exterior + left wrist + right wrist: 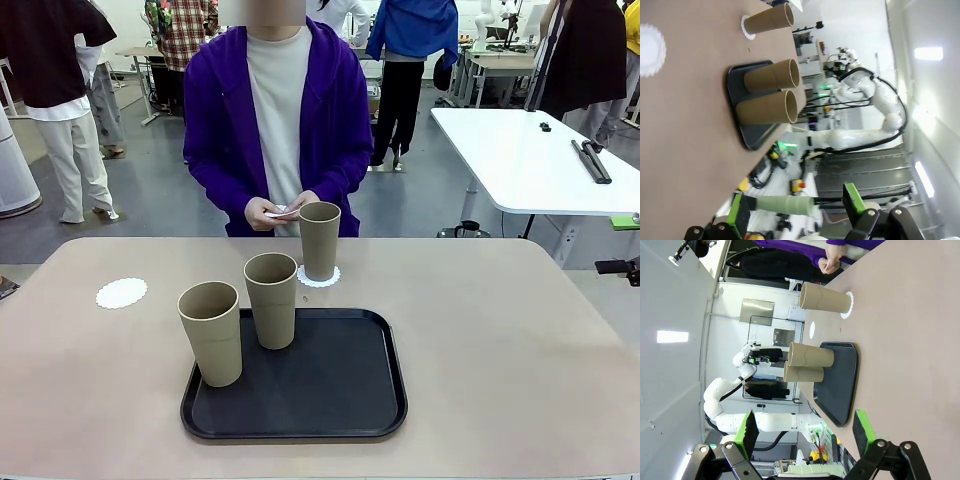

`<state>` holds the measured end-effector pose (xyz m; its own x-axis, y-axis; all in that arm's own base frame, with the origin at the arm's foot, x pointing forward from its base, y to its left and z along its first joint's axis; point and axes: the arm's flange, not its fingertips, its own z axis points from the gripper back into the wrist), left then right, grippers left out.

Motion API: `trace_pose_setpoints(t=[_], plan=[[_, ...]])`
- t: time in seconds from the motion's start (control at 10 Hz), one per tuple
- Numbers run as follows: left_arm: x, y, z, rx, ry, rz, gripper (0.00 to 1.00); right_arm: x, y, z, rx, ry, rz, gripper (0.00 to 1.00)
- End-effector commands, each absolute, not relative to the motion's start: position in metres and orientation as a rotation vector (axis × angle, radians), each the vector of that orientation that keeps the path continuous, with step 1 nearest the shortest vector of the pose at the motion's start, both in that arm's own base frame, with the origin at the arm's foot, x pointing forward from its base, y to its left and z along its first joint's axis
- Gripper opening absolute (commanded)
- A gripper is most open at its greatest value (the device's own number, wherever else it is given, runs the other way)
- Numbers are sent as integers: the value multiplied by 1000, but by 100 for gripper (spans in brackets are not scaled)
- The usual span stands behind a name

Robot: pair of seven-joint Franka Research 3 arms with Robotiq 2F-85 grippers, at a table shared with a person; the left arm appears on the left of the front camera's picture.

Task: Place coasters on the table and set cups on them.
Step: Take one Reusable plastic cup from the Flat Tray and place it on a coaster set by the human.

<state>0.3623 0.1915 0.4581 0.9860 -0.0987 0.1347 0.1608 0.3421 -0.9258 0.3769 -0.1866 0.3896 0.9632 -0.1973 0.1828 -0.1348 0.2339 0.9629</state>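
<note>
- Left gripper point(795, 207): green-padded fingers spread wide, nothing between them; it hangs back from the near edge of the table point(500, 340), on the left side.
- Right gripper point(805, 429): just as wide open and empty; it hangs back on the near right.
- Person's hands point(268, 212): at the far centre edge, pinching a few spare coasters point(285, 212) between them.
- Far cup point(319, 240): just near of those hands, upright on its coaster point(318, 277).
- Black tray point(395, 400): near centre; its left half carries two upright cups, the left tray cup point(211, 333) nearest and the middle tray cup point(271, 300) close beyond it.
- Empty coaster point(121, 293): flat on the table, left of the tray and slightly farther than the left tray cup; a tray cup probably travels left onto it. The left gripper is the nearer one, and the cups' long axes are vertical, which suits a grasp from the side.
</note>
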Motion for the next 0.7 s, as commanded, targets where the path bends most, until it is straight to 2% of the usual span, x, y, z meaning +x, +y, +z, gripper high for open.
trace_pose_setpoints(t=[0.0,0.2,0.4,0.6], plan=[[354,146,496,-1016,-169,-370,100,375,-187,390,1339,-279,-32,100],[342,93,529,-806,-137,-680,100,375,-187,390,1339,-279,-32,100],[341,43,537,-562,-114,-821,100,375,-187,390,1339,-279,-32,100],[340,-3,534,-370,-168,-907,100,375,-187,390,1339,-279,-32,100]])
